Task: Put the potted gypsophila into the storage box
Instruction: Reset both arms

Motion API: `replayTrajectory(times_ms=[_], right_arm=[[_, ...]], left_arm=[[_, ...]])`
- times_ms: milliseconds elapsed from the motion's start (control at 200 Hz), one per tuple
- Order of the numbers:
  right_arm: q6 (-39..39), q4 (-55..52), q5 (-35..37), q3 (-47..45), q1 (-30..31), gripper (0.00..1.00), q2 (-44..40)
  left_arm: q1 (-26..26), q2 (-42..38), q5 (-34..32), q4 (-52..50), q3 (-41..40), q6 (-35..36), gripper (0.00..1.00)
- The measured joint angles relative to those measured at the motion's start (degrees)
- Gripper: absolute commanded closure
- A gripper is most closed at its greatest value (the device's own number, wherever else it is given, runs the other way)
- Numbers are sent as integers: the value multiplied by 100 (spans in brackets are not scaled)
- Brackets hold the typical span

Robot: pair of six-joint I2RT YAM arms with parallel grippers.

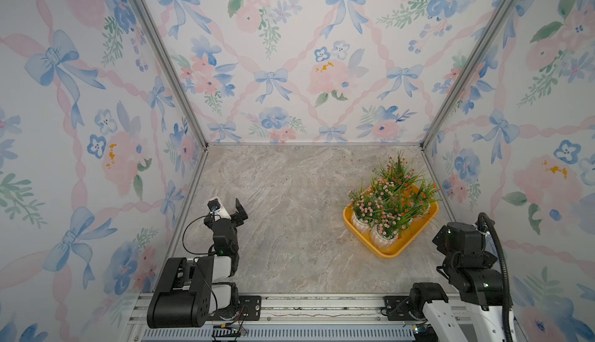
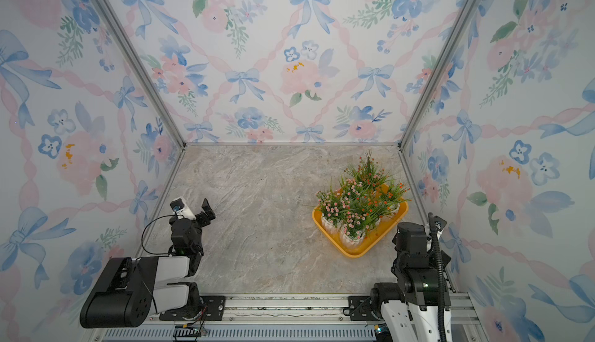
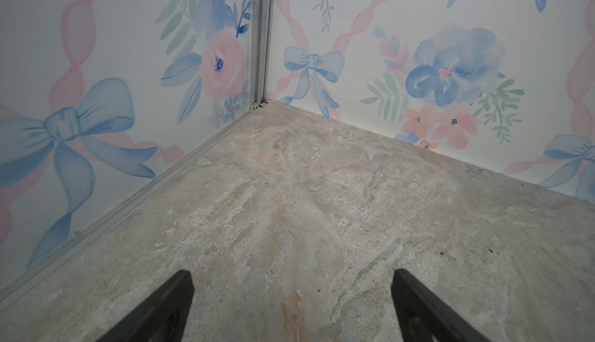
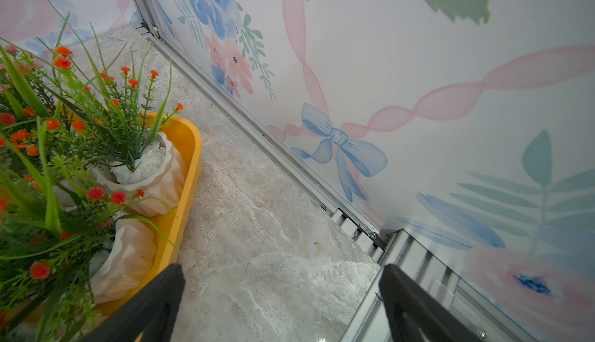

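Floral wallpaper walls (image 1: 289, 50) with bows and ribbons close in the bench (image 1: 289, 211) on three sides. The bench has a grey marble-patterned top.

The left arm (image 1: 222, 237) is folded low by the bench's near left corner. The right arm (image 1: 467, 260) stands at the near right corner.

The yellow-orange storage box (image 1: 386, 253) lies close to the bench's right edge, about midway along it and turned diagonally. It shows in both top views (image 2: 354, 253) and in the right wrist view (image 4: 190, 150).

The potted gypsophila (image 1: 391, 195) stand upright and crowded together inside the box. Pink blooms are toward the near left and orange-red ones toward the far right. Leaves hide the far pots, so their number cannot be counted.

The right gripper (image 4: 281, 271) hangs over bare bench between the box and the right edge, its fingers spread wide with nothing between them. The left gripper (image 3: 291, 279) faces the bench's far left corner, fingers also spread wide apart and holding nothing.
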Motion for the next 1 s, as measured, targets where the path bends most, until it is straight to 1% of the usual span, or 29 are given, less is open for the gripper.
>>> replayTrajectory(times_ms=[95, 185, 250, 300, 360, 490, 635, 695, 840, 1000], right_arm=[[-2, 212, -72, -155, -4, 3, 48], [0, 551, -155, -354, -7, 3, 291], [-39, 946, -199, -527, -7, 3, 544], [-138, 1344, -262, -684, -7, 3, 745], [-299, 1941, -352, -890, -7, 3, 957], [-667, 3495, -605, -1460, -20, 3, 1445], [-942, 5272, -1060, -2072, -17, 3, 2413], [-1043, 5989, -1108, -2271, 44, 3, 2804], [-1283, 7611, -1185, -2527, 140, 3, 3501], [-1613, 9014, -1150, -2614, 267, 3, 4277]], left_arm=[[-13, 420, 153, 396, 109, 114, 2], [-101, 549, 400, 597, 164, 291, 2], [-216, 737, 570, 828, 205, 461, 2], [-315, 1058, 704, 1036, 297, 610, 2], [-402, 1220, 811, 807, 472, 734, 2], [-498, 1270, 866, 890, 564, 925, 2], [-503, 1276, 866, 925, 564, 1014, 2], [-503, 1276, 863, 927, 564, 1032, 2], [-516, 1276, 859, 949, 564, 1054, 2], [-575, 1276, 809, 962, 564, 1071, 2]])
